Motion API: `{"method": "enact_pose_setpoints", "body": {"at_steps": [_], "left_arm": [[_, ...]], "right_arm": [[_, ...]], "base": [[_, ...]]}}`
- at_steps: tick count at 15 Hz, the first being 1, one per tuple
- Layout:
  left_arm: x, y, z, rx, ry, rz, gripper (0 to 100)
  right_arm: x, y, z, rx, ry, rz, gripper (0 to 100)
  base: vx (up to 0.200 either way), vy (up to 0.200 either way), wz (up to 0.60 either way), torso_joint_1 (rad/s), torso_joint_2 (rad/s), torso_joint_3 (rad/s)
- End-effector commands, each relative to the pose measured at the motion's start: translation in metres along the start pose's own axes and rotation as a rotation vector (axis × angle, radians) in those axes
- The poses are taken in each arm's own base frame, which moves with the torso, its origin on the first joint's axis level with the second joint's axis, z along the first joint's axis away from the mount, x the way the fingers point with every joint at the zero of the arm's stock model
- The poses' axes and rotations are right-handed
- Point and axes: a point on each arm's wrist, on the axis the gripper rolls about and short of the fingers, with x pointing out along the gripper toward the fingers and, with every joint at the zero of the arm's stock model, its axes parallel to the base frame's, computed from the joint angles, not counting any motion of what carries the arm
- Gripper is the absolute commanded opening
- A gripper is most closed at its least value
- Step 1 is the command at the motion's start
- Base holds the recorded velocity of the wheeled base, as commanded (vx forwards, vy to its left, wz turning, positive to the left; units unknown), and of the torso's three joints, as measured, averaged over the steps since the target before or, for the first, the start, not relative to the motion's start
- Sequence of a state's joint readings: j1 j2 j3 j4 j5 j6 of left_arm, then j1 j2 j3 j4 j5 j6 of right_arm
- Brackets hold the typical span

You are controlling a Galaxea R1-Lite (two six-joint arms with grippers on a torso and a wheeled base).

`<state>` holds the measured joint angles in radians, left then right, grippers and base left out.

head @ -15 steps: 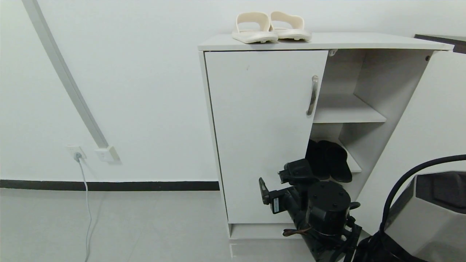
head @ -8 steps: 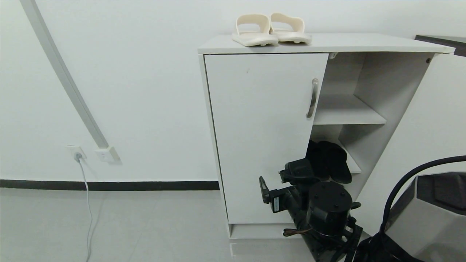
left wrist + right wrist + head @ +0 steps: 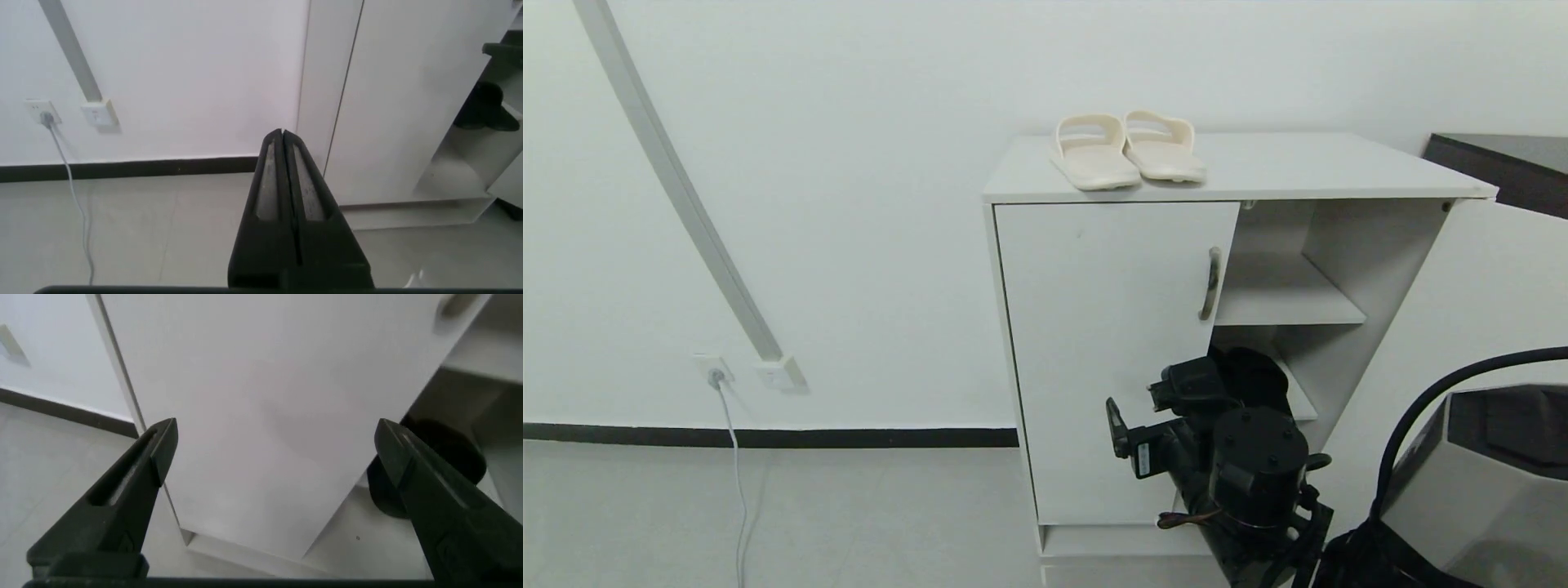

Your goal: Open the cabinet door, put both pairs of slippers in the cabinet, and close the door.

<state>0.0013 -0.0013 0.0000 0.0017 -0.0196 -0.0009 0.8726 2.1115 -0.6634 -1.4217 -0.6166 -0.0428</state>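
1. The right hand [image 3: 276,431] is released, its two fingers spread wide with nothing between them. It sits low in front of the closed left door [image 3: 1103,343], and the black slippers [image 3: 425,465] are just off to its right.
2. The left hand [image 3: 283,139] is clenched on nothing, with its fingers pressed flat together. It hangs low to the left of the cabinet [image 3: 1298,163], facing the floor and the wall.
3. The black slippers lie on the lower shelf [image 3: 1303,400] in the open right half, partly behind the right arm [image 3: 1258,465]. I cannot tell which way they point.
4. The cream slippers [image 3: 1127,151] rest on the cabinet's top, left of its middle, with their near ends at the front edge.
5. They lie side by side, close together, soles down, and their long axes run near to far. The straps sit toward the far end, so the toes point at the wall and the heels face the robot.
6. By my reading, one pair is stowed and the step in hand is fetching the cream pair. Neither hand is near it.
7. The next move likely calls for the open right hand to rise well up to the top. It would meet the heels from the near side and close across the pair.
8. The pair would then go down and right, probably onto the upper shelf [image 3: 1282,298]. The right door [image 3: 1486,310], swung wide, closes last.
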Motion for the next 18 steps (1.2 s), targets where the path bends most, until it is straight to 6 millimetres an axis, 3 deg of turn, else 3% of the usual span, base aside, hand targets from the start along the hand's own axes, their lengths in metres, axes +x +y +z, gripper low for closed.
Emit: {"method": "enact_pose_setpoints", "body": {"at_steps": [1,18], "left_arm": [[0.0001,0.0,0.0,-0.001,0.001,0.0,0],[0.0001,0.0,0.0,-0.001,0.001,0.0,0]], "right_arm": [[0.0001,0.0002,-0.0001,0.0,0.0,0.0,100],[-0.0043,-0.0016,-0.0002,-0.015,-0.012,0.004,100]], "base": [[0.0,0.0,0.0,0.119,-0.47,-0.344],[0.0,0.0,0.0,0.186,-0.51,-0.322]]}}
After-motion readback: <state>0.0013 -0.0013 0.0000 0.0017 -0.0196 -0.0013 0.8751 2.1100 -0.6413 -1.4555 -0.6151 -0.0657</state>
